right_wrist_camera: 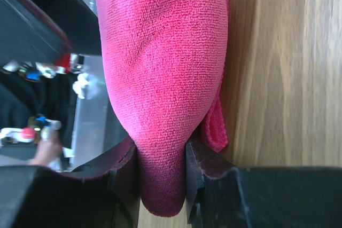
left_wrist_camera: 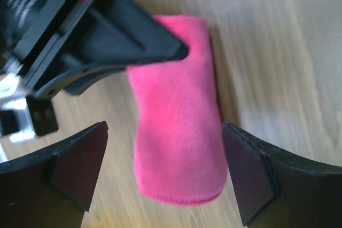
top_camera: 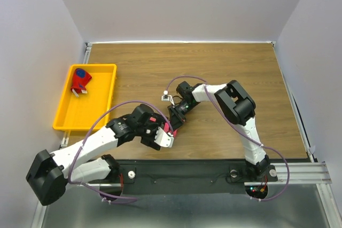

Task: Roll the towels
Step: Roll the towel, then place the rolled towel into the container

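The plain pink-red cloth towel (left_wrist_camera: 176, 116) is a short, soft roll of fuzzy microfibre that appears to rest on the brown wood-grain table (left_wrist_camera: 288, 36). One end is pinched between the two black fingers of the right end effector (right_wrist_camera: 163, 177), which is closed on the fabric. The cloth bulges out beyond the pinch. The other end sits inside the left end effector (left_wrist_camera: 165, 177), which is spread wide. Its fingers (left_wrist_camera: 80, 166) stand one on each side of the roll, and neither touches it.

Handling: the towel is judged light, limp and compressible, with a grippy nap rather than a slick surface. It is unlikely to hold its shape unaided. A loose hem (right_wrist_camera: 216, 129) shows at the side of the roll just beyond the right end effector's fingers and may let the roll unwind. Take hold across the full thickness of the roll, hem included, near the free end.

Clearance: open table extends ahead of and to the right of both end effectors. The two end effectors work close together, so their fingers are judged the nearest collision hazard. The red and navy blue patterned cloth towel (top_camera: 80, 80) lies in the yellow rectangular plastic tray (top_camera: 72, 116), well apart to the left of the left end effector. The black mounting rail (top_camera: 187, 172) runs near, behind both.
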You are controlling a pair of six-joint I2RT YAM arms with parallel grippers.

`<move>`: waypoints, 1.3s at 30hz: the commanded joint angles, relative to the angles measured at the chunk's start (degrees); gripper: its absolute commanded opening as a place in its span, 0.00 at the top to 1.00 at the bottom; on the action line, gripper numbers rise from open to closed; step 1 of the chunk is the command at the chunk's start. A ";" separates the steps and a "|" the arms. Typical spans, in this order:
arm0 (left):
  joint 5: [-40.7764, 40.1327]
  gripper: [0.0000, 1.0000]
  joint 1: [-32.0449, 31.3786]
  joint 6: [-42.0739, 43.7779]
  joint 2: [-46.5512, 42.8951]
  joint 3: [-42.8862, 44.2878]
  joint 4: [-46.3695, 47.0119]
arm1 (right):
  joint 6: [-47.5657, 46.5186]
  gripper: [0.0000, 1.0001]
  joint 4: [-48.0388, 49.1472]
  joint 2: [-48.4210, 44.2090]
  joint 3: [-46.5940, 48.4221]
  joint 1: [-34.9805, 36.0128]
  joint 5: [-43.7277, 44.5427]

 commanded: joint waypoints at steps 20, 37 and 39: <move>-6.77 0.33 -3.50 -2.06 12.93 -6.80 14.17 | -9.20 0.99 -15.57 11.81 4.68 -0.40 3.25; -3.00 1.00 -1.49 -21.83 13.29 4.97 -0.33 | -4.81 0.00 -19.19 -1.44 7.14 -18.04 14.49; -0.64 1.00 2.63 -25.51 13.73 7.34 -1.30 | -4.02 0.00 -19.62 -3.03 8.11 -21.39 14.59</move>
